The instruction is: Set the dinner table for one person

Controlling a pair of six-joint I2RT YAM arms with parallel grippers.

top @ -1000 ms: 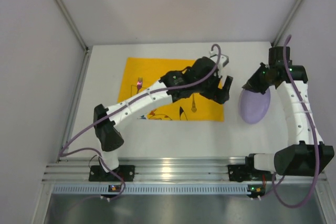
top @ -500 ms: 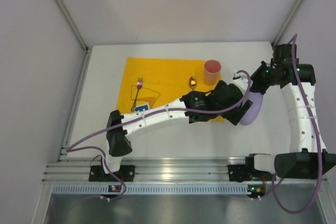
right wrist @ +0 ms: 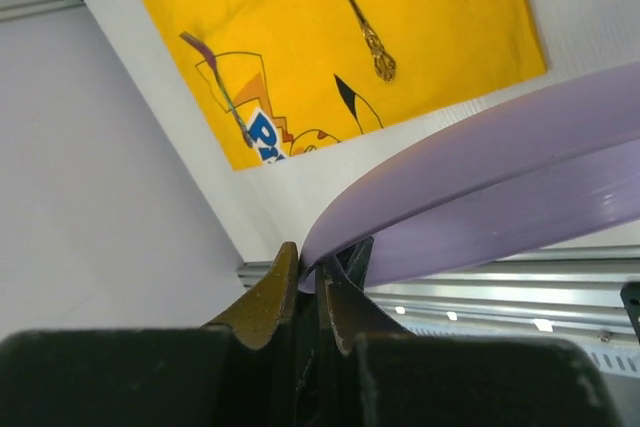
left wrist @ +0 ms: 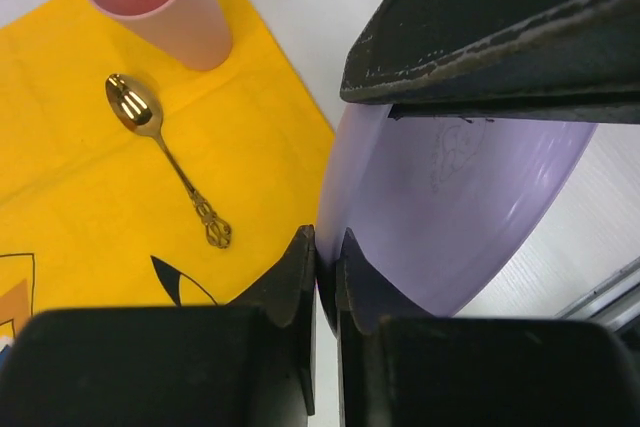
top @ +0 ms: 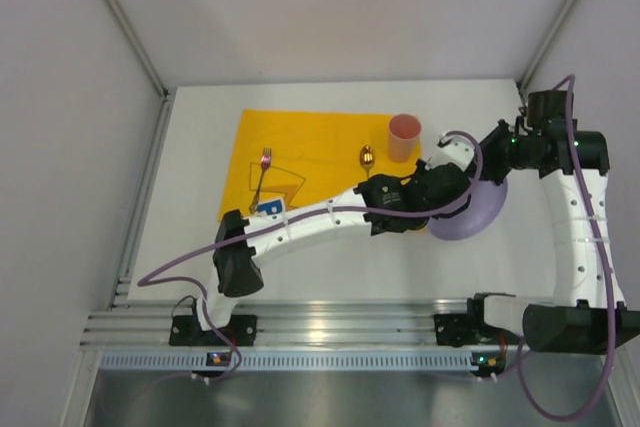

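The only writing that can be partly read is on the yellow cartoon-print cloth [top: 310, 142]: a blue patch [right wrist: 262, 132] near its near-left corner carries white letters that start with a "P", and the rest cannot be made out. A faint printed mark [left wrist: 450, 152] on the lavender plate [top: 480, 212] is too pale to read.

There is 1 open container, a pink cup [top: 404, 135]. It stands upright on the far-right corner of the cloth, and the part of its inside that shows is plain pink. A gold spoon [top: 367, 157] lies just left of it, bowl toward the far edge. A purple fork [top: 263, 172] lies on the left part of the cloth.

The white dinner table [top: 330, 267] carries everything, with the ribbed aluminium rail [top: 340, 322] along its near edge. The cloth lies left of its centre.

The plate hangs tilted over the table's right part, just past the cloth's right edge, and whether it touches the surface cannot be told. Both arms have it: the left gripper [left wrist: 322, 272] is clenched on its rim from the cloth side, and the right gripper [right wrist: 318, 282] is pinched on the rim at another spot.
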